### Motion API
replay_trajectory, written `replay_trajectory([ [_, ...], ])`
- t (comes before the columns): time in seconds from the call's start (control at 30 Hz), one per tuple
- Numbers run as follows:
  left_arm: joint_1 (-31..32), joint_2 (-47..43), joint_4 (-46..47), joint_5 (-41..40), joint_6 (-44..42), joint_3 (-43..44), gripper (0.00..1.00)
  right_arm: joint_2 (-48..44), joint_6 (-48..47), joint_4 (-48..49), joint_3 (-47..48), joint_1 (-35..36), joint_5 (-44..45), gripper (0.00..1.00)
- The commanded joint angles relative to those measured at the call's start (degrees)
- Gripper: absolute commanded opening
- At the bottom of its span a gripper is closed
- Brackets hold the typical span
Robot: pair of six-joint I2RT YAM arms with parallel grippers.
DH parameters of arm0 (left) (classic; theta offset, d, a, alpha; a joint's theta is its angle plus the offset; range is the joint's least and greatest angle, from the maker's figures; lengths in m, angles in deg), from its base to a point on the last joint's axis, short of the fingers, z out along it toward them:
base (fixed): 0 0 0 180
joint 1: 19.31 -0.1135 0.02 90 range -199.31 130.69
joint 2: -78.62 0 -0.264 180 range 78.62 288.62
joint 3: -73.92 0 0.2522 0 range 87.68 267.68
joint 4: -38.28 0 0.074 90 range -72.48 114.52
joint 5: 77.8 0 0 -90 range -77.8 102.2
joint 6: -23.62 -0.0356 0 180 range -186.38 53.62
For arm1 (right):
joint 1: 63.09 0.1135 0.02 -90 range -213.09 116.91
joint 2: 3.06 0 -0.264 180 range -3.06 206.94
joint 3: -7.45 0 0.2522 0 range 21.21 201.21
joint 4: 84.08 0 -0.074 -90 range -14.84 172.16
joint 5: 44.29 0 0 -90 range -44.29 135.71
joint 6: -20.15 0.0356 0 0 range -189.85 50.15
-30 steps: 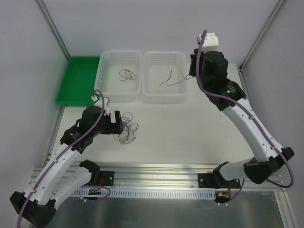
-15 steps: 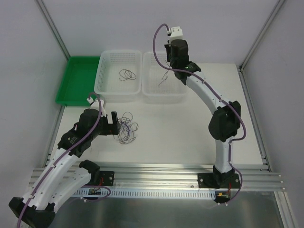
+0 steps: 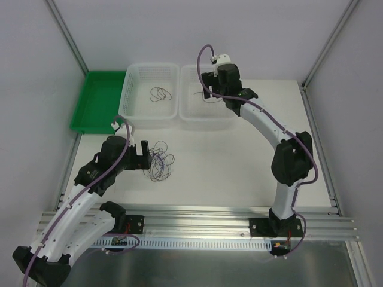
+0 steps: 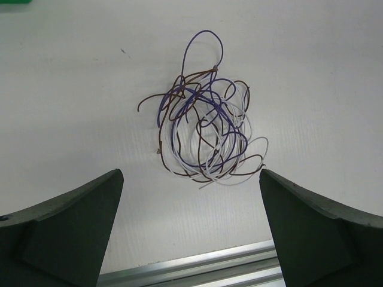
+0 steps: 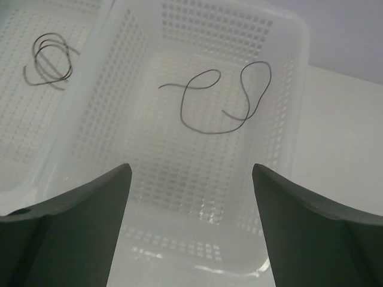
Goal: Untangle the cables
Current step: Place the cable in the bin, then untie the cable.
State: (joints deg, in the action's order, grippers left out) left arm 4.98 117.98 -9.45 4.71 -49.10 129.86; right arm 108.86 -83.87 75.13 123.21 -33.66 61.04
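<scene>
A tangle of thin cables (image 4: 206, 131), brown, purple and whitish, lies on the white table (image 3: 160, 160). My left gripper (image 4: 188, 176) hovers just near of it, open and holding nothing; in the top view it (image 3: 146, 156) sits at the tangle's left. My right gripper (image 5: 191, 170) hangs open over the right white basket (image 5: 296, 89), nothing between its fingers. One dark cable (image 5: 221, 101) lies loose on that basket's floor. A coiled dark cable (image 3: 160, 93) rests in the left basket (image 3: 149, 66).
A green tray (image 3: 99, 101) stands left of the two baskets at the back. An aluminium rail (image 3: 197, 215) runs along the table's near edge. The right arm (image 3: 281, 137) arches over the table's right half.
My right arm has swung left over the right basket and its jaws have opened; the dark cable now lies free in the basket. The left arm has barely moved.
</scene>
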Motion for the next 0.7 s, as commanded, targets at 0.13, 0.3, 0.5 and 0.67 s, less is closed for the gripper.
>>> replay_trajectory([
  [0.13, -1.0, 2.65, -0.21, 3.71, 0.04, -0.43, 0.99, -18.82, 9.52, -6.68, -13.89, 6.68, -13.83, 0.87],
  [0.3, -1.35, 3.62, -0.21, 3.27, 0.74, -0.69, 0.99, -22.35, 19.28, -2.74, -25.68, 12.39, -20.86, 0.83],
  [0.5, -1.35, 5.12, -0.3, 3.62, 1.27, -0.78, 0.99, -17.97, 27.99, 7.63, -34.84, 20.38, -26.58, 0.67],
  [0.67, -1.44, 5.91, -0.3, 3.18, 1.35, -0.86, 0.99, -12.61, 31.77, 15.54, -36.08, 25.84, -25.09, 0.59],
])
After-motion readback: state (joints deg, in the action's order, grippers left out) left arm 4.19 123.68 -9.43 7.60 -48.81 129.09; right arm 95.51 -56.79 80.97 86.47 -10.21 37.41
